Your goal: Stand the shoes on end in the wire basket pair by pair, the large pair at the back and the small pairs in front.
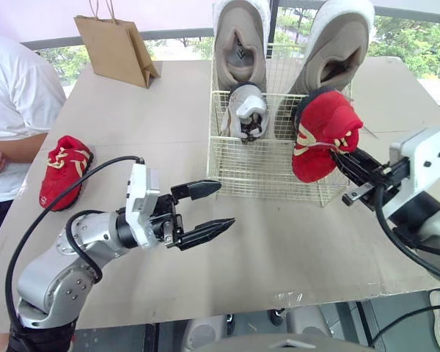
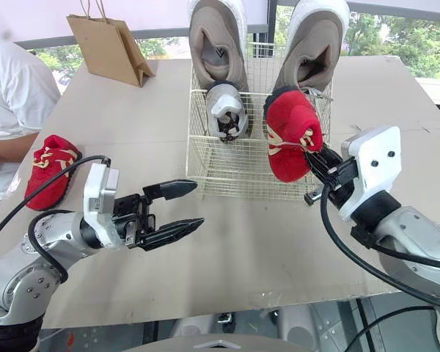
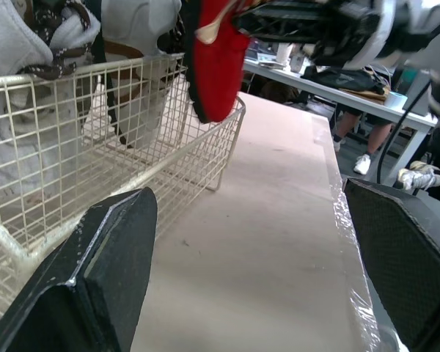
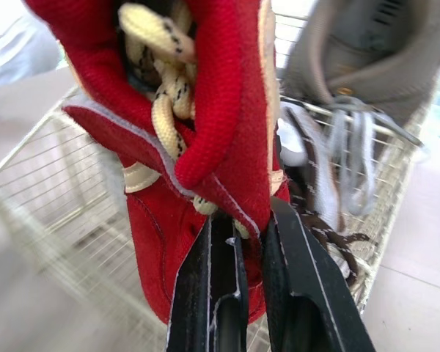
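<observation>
While my right pincer [image 4: 249, 227] pinches one red shoe [image 1: 323, 139] at the basket [image 1: 264, 172], left pincer [image 1: 226, 204] spread; inside two large shoes [image 1: 240, 40], two grey shoes [image 1: 248, 110]; second red shoe [image 1: 64, 167] at basket's nine o'clock.

Beige table [image 1: 279, 242], plain matte top; wire basket [image 1: 264, 176] stands on it toward far middle; brown paper bag [image 1: 117, 48] upright near far left corner; red shoe [image 1: 64, 170] lies near left edge, well apart from both.

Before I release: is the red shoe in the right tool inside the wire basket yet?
Not inside: the red lace-up shoe, clamped in the right tool, hangs over the front section of the cream wire basket.
</observation>
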Tool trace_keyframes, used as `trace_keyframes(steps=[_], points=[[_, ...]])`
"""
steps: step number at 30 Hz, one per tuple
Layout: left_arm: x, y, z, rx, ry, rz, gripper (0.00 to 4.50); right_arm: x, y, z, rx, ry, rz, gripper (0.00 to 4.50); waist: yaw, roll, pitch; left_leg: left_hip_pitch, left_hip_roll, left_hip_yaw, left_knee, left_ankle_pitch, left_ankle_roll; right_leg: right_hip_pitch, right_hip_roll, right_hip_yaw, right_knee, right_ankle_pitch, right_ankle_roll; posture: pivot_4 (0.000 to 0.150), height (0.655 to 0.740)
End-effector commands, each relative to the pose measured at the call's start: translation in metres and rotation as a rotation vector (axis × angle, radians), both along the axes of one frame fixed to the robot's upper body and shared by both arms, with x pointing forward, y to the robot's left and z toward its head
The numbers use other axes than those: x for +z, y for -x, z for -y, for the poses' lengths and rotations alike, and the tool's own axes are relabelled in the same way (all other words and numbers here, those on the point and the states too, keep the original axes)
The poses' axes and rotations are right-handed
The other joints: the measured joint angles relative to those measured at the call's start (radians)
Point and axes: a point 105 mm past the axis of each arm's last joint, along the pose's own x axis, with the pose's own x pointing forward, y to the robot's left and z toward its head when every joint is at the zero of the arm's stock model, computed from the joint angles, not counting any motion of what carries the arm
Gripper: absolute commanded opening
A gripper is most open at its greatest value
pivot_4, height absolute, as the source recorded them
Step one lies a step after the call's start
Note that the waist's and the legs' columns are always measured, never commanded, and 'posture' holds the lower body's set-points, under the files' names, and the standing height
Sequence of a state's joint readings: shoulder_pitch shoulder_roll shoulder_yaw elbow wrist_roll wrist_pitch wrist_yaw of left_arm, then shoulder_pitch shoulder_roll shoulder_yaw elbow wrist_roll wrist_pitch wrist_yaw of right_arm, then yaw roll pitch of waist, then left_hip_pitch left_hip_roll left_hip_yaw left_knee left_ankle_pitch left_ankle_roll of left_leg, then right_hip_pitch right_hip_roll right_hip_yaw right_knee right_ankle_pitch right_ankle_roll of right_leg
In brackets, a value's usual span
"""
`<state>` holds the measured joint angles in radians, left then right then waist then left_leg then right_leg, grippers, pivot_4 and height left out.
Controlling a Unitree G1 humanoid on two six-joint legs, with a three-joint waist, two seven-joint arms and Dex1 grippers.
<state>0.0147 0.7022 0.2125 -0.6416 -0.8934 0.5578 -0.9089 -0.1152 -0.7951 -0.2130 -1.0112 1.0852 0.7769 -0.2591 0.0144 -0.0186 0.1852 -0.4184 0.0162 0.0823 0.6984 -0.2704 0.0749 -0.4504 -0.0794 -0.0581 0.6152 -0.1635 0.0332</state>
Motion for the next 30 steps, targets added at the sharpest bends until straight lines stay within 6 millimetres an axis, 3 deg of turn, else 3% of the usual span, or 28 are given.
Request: trace_keyframes(steps=[1, 9, 14, 19, 23, 26, 28, 30], points=[[0.006, 0.006, 0.007, -0.016, -0.002, 0.049, 4.38, 0.008, 0.001, -0.002, -0.035, -0.026, 0.078, 0.0, 0.0, 0.0, 0.0, 0.0, 0.0, 0.0, 0.0, 0.001, -0.001, 0.0, 0.0, 0.0, -0.001, 0.0, 0.0, 0.15, 0.74], [0.017, 0.009, 0.004, -0.029, 0.066, 0.065, 4.38, -0.036, -0.001, 0.0, -0.073, 0.001, -0.045, 0.0, 0.0, 0.0, 0.0, 0.0, 0.0, 0.0, -0.002, 0.0, 0.0, 0.001, 0.001, -0.004, -0.004, 0.0, 0.0, 0.15, 0.74], [0.022, 0.004, -0.006, -0.022, 0.078, 0.058, 4.38, -0.058, -0.006, 0.004, -0.059, -0.07, -0.122, 0.0, 0.0, 0.001, -0.001, 0.0, 0.0, 0.0, -0.004, 0.001, -0.001, 0.001, 0.007, -0.005, -0.005, 0.0, 0.0, 0.15, 0.74], [0.021, -0.007, -0.024, 0.021, 0.048, 0.067, 4.4, -0.068, 0.0, 0.008, -0.002, -0.128, -0.182, 1.97, 0.0, 0.002, -0.002, 0.001, 0.002, 0.0, -0.004, -0.001, 0.002, 0.001, 0.009, -0.004, -0.005, 0.0, 0.0, 0.15, 0.74], [0.018, -0.009, -0.03, 0.059, 0.047, 0.063, 4.4, -0.06, 0.015, 0.016, 0.089, -0.093, -0.186, 3.73, 0.003, 0.002, -0.002, 0.001, 0.001, 0.0, -0.004, -0.001, 0.002, 0.002, 0.008, -0.005, -0.006, 0.0, 0.0, 0.15, 0.74], [0.017, -0.021, -0.046, 0.187, 0.091, 0.028, 4.4, -0.04, 0.031, 0.017, 0.238, -0.077, -0.064, 3.73, 0.004, 0.002, -0.002, 0.001, 0.001, 0.0, -0.004, -0.001, 0.002, 0.003, 0.007, -0.004, -0.007, 0.0, 0.0, 0.15, 0.74], [0.017, -0.029, -0.058, 0.266, 0.107, 0.012, 4.4, -0.036, 0.041, 0.014, 0.343, -0.034, -0.05, 3.73, 0.001, 0.002, -0.002, 0.001, 0.001, -0.001, -0.004, -0.001, 0.003, 0.003, 0.007, -0.004, -0.007, 0.0, 0.0, 0.15, 0.74], [0.018, -0.048, -0.098, 0.472, 0.119, -0.03, 4.4, -0.016, 0.047, 0.008, 0.474, 0.045, -0.009, 3.73, -0.005, 0.005, -0.002, 0.002, 0.003, 0.0, -0.004, -0.001, 0.003, 0.003, 0.008, -0.004, -0.006, 0.0, 0.0, 0.15, 0.74]])
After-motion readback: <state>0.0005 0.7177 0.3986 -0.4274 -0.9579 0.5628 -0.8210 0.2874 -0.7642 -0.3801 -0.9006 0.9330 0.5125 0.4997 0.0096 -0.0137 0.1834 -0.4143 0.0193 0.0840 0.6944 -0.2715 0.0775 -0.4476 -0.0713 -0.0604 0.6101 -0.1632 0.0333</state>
